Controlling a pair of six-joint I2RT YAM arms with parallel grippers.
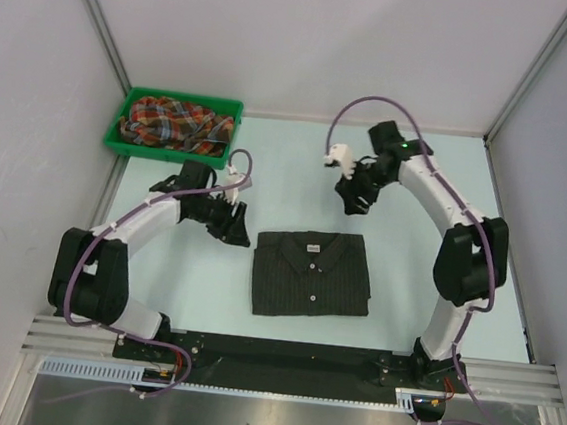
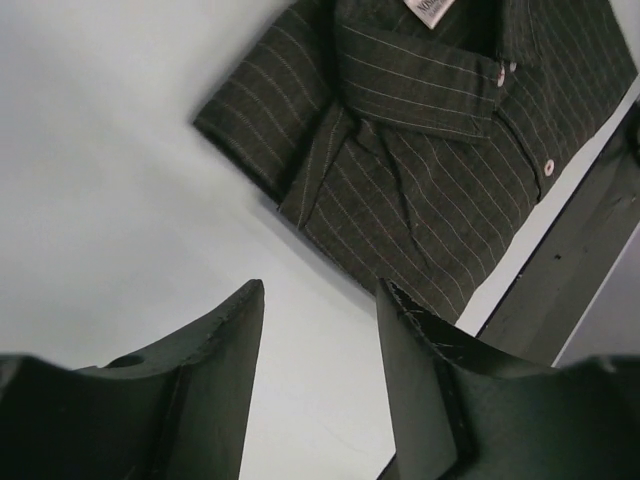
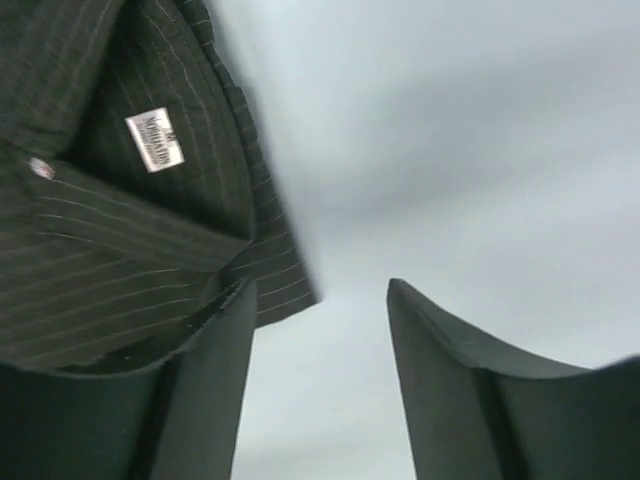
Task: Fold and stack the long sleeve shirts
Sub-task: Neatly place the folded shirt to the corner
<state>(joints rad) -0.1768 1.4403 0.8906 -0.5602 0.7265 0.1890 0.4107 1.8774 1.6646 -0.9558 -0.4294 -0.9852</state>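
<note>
A black pinstriped long sleeve shirt (image 1: pixel 312 274) lies folded into a rectangle at the table's middle, collar toward the back; its collar and buttons show at the upper right of the left wrist view (image 2: pixel 440 120), and its label shows in the right wrist view (image 3: pixel 120 200). A red, orange and green plaid shirt (image 1: pixel 175 122) lies crumpled in the green bin (image 1: pixel 123 129) at the back left. My left gripper (image 1: pixel 230 223) hovers just left of the folded shirt, open and empty (image 2: pixel 318 290). My right gripper (image 1: pixel 355 201) hangs above the shirt's back right corner, open and empty (image 3: pixel 320 288).
White walls close in the table on the left, back and right. A black rail (image 1: pixel 290 356) with the arm bases runs along the near edge. Bare pale table surface (image 1: pixel 438 177) surrounds the folded shirt.
</note>
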